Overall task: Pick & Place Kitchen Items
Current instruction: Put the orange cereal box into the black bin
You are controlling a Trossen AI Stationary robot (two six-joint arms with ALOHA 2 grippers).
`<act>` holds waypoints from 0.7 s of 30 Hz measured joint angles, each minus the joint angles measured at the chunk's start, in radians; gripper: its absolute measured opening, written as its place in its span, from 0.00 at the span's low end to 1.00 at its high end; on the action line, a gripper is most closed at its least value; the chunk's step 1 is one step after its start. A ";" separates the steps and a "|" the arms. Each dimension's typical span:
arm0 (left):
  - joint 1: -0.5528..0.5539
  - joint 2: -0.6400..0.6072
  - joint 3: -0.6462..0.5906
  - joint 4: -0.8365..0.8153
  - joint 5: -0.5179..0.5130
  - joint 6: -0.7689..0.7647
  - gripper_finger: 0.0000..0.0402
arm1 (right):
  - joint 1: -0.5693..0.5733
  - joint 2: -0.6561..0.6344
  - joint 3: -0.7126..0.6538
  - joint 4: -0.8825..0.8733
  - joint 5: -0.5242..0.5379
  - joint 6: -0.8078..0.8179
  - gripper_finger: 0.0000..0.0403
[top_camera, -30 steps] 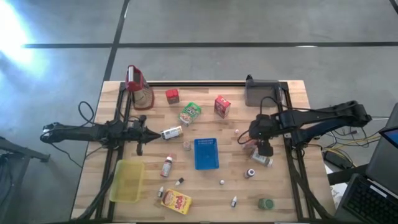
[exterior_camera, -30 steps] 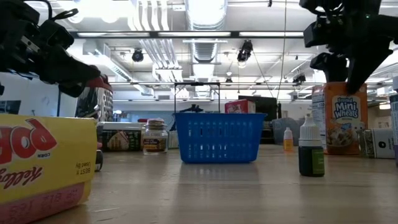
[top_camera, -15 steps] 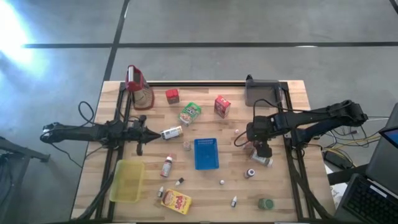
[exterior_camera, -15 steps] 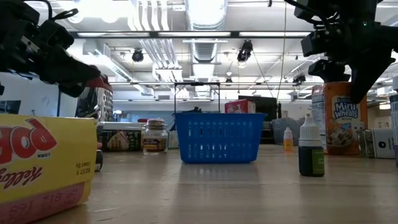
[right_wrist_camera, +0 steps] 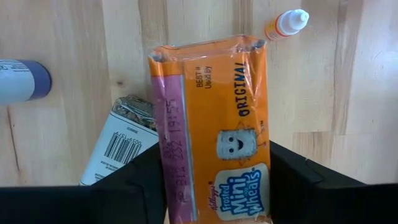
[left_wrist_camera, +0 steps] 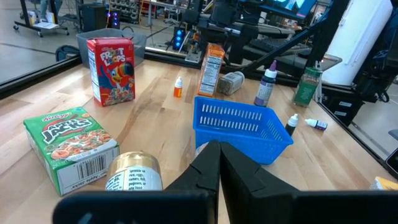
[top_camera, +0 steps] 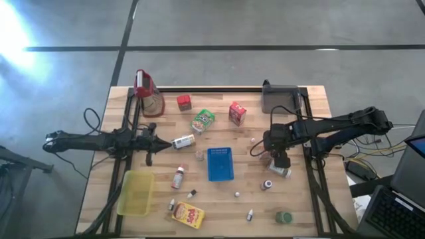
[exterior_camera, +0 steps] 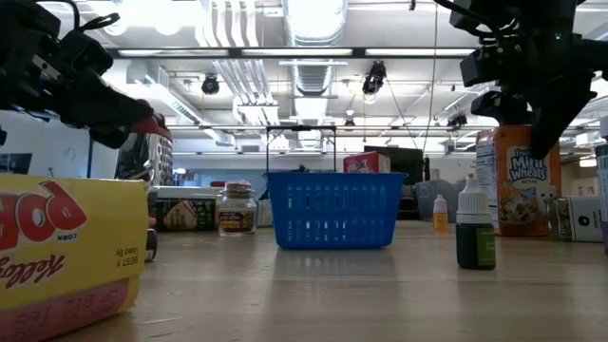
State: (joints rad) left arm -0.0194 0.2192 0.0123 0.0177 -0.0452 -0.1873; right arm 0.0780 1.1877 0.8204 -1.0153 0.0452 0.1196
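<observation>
At the right of the high view, the right hand stood half open astride the upright orange Frosted Mini Wheats carton on the wooden bench, a light, crushable box best pinched across its narrow sides, while the left hand waited closed.

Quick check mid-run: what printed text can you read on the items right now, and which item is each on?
"Frosted Mini Wheats", "ORIGINAL", "BEST IF Used By": orange box between the right gripper's fingers.
"Froot Loops": red box.
"Kellogg's", "Jacks": green box.
"Mini Wheats": the orange box again, low view.
"Kellogg's" and large red letters, cut off: yellow box.
Barcode digits on the grey packet and the tin's label: too small to read.
</observation>
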 joint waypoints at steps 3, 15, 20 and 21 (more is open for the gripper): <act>0.000 0.000 0.000 0.000 0.000 0.000 0.03 | 0.000 0.000 0.000 0.000 0.000 0.000 0.44; 0.000 0.000 0.000 0.000 0.000 0.000 0.03 | 0.000 0.000 0.001 -0.006 0.000 -0.001 0.35; 0.000 0.000 0.000 0.000 0.000 0.000 0.03 | 0.000 0.000 0.020 -0.048 0.008 -0.024 0.35; 0.000 0.000 0.000 0.000 0.000 0.000 0.03 | 0.000 0.000 0.025 -0.056 0.010 -0.028 0.36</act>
State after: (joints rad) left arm -0.0194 0.2192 0.0124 0.0177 -0.0452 -0.1871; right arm 0.0777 1.1874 0.8458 -1.0714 0.0555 0.0920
